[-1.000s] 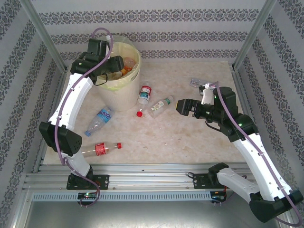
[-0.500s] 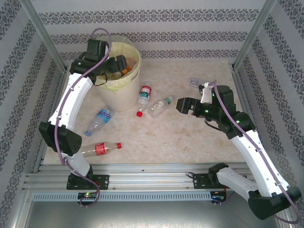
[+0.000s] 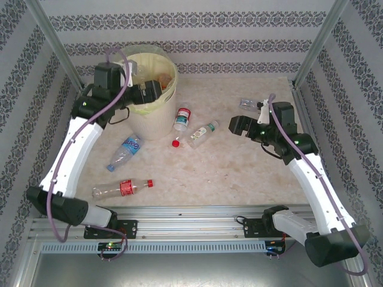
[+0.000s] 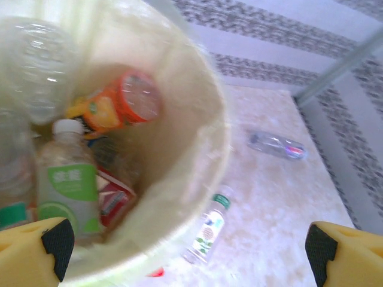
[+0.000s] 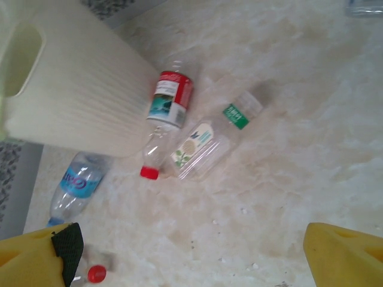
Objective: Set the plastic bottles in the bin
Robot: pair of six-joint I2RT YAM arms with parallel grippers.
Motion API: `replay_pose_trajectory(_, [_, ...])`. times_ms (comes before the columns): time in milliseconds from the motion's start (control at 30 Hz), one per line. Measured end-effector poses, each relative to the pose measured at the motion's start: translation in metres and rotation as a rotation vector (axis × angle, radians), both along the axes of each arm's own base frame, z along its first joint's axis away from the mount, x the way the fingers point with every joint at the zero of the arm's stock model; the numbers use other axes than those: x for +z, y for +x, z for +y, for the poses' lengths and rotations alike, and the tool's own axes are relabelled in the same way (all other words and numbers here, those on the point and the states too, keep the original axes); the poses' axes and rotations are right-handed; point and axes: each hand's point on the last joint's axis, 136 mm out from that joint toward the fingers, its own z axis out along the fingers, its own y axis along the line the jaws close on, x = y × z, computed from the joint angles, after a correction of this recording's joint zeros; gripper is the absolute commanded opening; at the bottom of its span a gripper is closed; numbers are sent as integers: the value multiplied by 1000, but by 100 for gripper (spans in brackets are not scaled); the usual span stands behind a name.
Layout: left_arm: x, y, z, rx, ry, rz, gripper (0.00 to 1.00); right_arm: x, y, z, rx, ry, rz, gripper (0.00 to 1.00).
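Note:
The cream bin point(image 3: 157, 121) stands at the far left, and inside it lie several plastic bottles, among them an orange one point(image 4: 116, 104) and a green-labelled one point(image 4: 69, 179). My left gripper point(image 3: 148, 93) hangs open over the bin's rim point(image 4: 203, 149), holding nothing. On the table lie a red-labelled bottle point(image 3: 181, 119), a clear green-labelled bottle point(image 3: 203, 133), a blue-labelled bottle point(image 3: 125, 150), a red-capped bottle point(image 3: 122, 188) near the front and a clear bottle point(image 3: 248, 104) at the far right. My right gripper point(image 3: 239, 125) is open above the table, right of the green-labelled bottle point(image 5: 206, 143).
Patterned walls and metal posts close in the table on three sides. The aluminium rail point(image 3: 191, 224) with the arm bases runs along the near edge. The bin's ribbed wall point(image 5: 78, 95) stands beside the red-labelled bottle point(image 5: 167, 104).
My left gripper has opened over the bin and its arm has swung back to the left. The right gripper has drifted slightly right and away, still open.

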Motion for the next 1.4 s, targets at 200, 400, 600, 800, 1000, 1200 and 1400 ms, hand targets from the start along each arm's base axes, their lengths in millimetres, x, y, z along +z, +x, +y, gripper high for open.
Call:
replay_pose_trajectory(200, [-28,-58,-62,-244,-14,-19,100,-13,36,-38,-200,53,77,96])
replay_pose_trajectory(400, [-76,-95,-113,-403,6,33,100,-44,80,-81,-420,125,189,96])
replay_pose_trajectory(600, [-105,-124,-149,-507,23,43,100,-91,118,-118,-611,210,298,94])
replay_pose_trajectory(800, [-125,-139,-170,-557,-7,42,100,-125,150,-142,-767,293,380,93])
replay_pose_trajectory(1000, [-150,-142,-172,-548,-23,74,100,-141,177,-152,-887,390,403,94])
replay_pose_trajectory(1200, [-147,-139,-175,-536,-62,54,100,-145,209,-162,-975,461,396,94])
replay_pose_trajectory(1400, [-147,-134,-180,-528,-81,52,100,-153,237,-169,-1035,515,403,95])
